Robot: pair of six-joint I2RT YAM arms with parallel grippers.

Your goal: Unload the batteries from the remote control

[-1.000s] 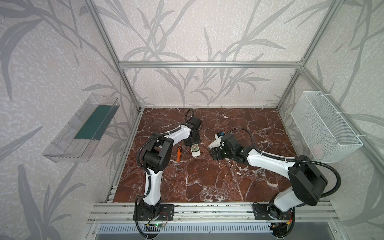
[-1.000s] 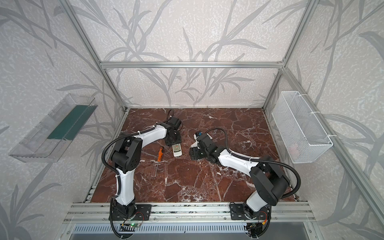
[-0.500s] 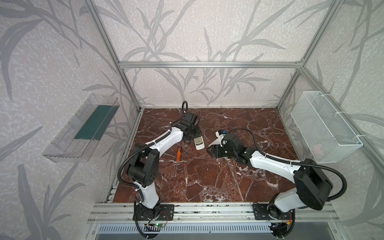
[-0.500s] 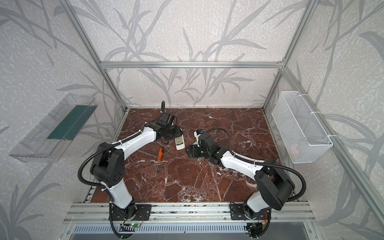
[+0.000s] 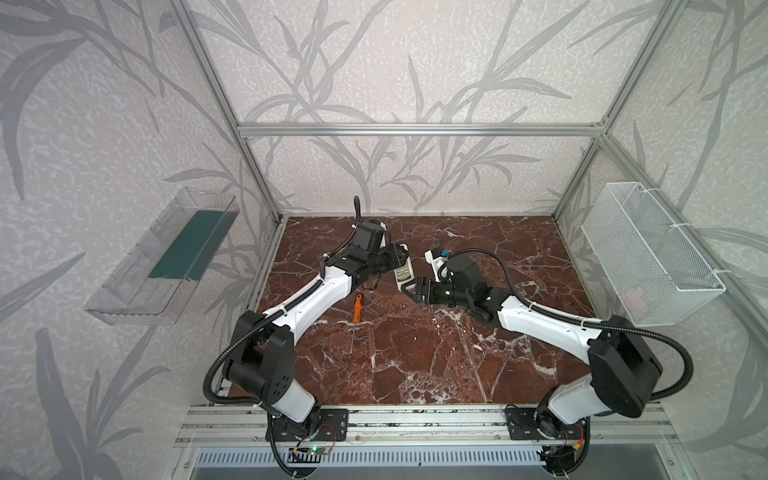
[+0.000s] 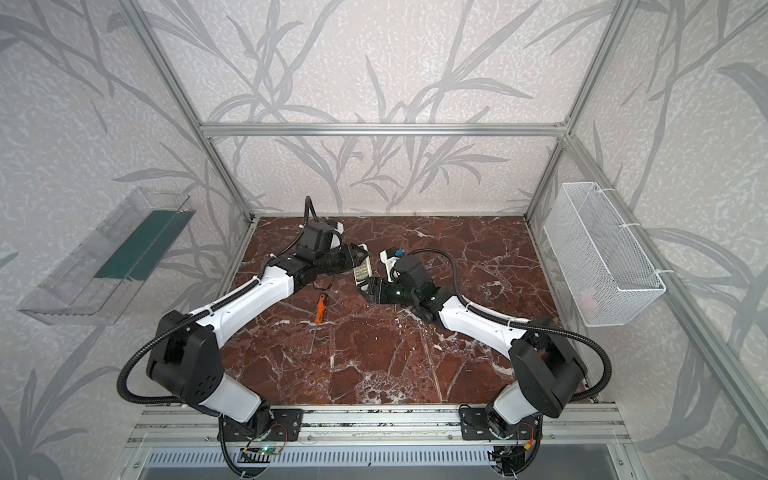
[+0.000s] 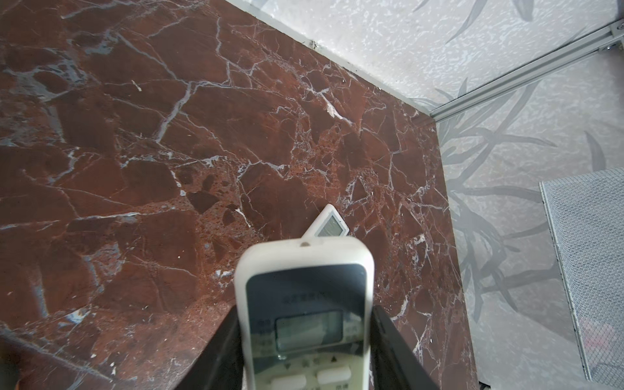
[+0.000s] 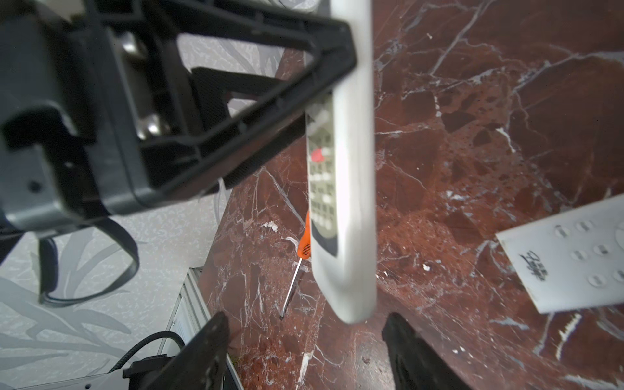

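Note:
My left gripper is shut on the sides of a white remote control and holds it off the marble floor, buttons and display showing. My right gripper stands open right at the remote's free lower end, one finger on each side and neither touching. The batteries are hidden. A second white remote lies flat on the floor near the right arm.
An orange-handled screwdriver lies on the floor left of centre. A white wire basket hangs on the right wall. A clear tray is mounted on the left wall.
The left arm has lifted the remote off the floor and carried it back and to the right. The right gripper has risen to the remote's lower end, its jaws a little narrower.

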